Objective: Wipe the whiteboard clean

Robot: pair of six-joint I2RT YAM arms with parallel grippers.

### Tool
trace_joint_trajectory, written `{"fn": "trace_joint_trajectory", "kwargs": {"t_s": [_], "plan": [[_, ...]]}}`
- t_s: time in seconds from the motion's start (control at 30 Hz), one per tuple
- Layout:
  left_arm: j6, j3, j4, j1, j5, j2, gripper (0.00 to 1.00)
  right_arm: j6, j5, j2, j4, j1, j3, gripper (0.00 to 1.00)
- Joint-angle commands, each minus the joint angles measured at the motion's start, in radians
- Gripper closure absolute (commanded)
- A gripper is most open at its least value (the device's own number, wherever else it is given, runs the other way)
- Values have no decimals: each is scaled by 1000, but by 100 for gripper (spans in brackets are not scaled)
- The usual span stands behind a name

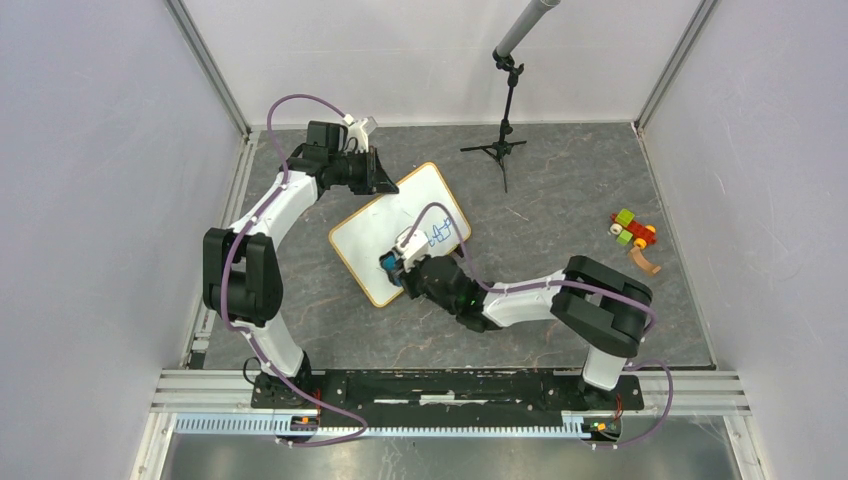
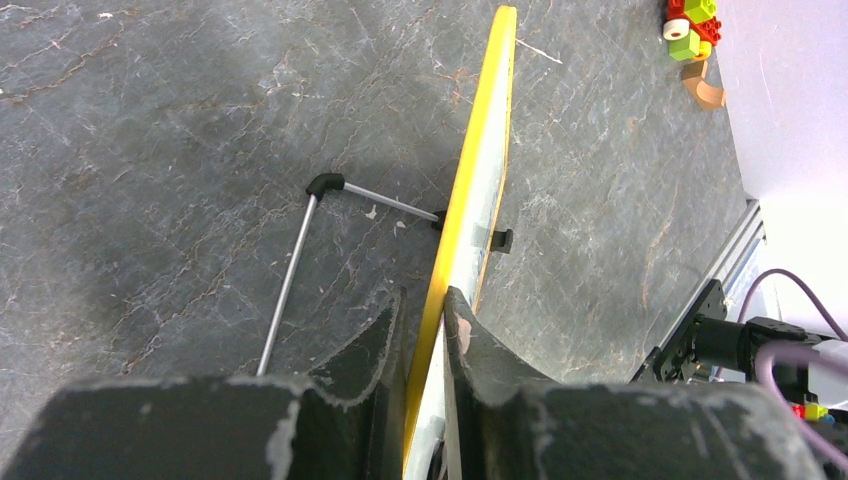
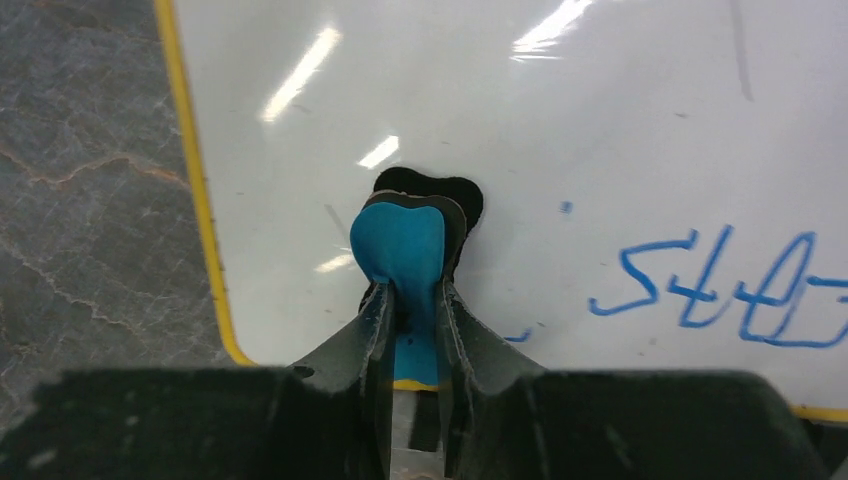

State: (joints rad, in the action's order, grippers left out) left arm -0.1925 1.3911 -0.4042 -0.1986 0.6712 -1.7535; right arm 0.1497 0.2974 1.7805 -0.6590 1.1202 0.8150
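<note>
Top external view: the whiteboard (image 1: 385,235) lies slantwise on the bench (image 1: 560,200), a little left of the middle and nearer the far edge than the near one. The left gripper (image 1: 385,182) is closed on the board's long far-left edge. The right gripper (image 1: 395,268) sits over the board's near end and grips a blue eraser (image 1: 388,268). Blue writing (image 1: 440,235) marks the board's right end, apart from the eraser. A black tripod (image 1: 503,140) stands by the far edge, and some coloured blocks (image 1: 633,232) lie near the right edge.

Left wrist view: the whiteboard (image 2: 480,180) is seen edge-on, its yellow frame running up out of the left gripper (image 2: 425,300), with one finger (image 2: 375,345) on each face. A thin metal rod (image 2: 290,275) with a black elbow reaches the frame from the left. A small black clip (image 2: 503,240) sticks out on the right face. The blocks (image 2: 692,25) show at the top right.

Right wrist view: the right gripper (image 3: 410,295) pinches the eraser (image 3: 400,245), whose black pad is pressed to the white face of the whiteboard (image 3: 560,120), close to the yellow frame. The writing (image 3: 720,290) sits to the right, not touching the eraser.
</note>
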Motion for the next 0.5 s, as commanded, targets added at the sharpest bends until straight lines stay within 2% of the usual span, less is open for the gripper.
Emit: {"fn": "trace_joint_trajectory", "kwargs": {"t_s": [0.0, 0.23, 0.47], "plan": [[5, 8, -91, -21, -7, 9, 98, 93, -22, -55, -55, -127, -82, 78], [11, 11, -97, -21, -12, 7, 98, 152, 38, -85, -16, -203, -131, 78], [8, 13, -97, -21, -9, 6, 98, 49, 58, -50, 6, -89, -44, 78]]}}
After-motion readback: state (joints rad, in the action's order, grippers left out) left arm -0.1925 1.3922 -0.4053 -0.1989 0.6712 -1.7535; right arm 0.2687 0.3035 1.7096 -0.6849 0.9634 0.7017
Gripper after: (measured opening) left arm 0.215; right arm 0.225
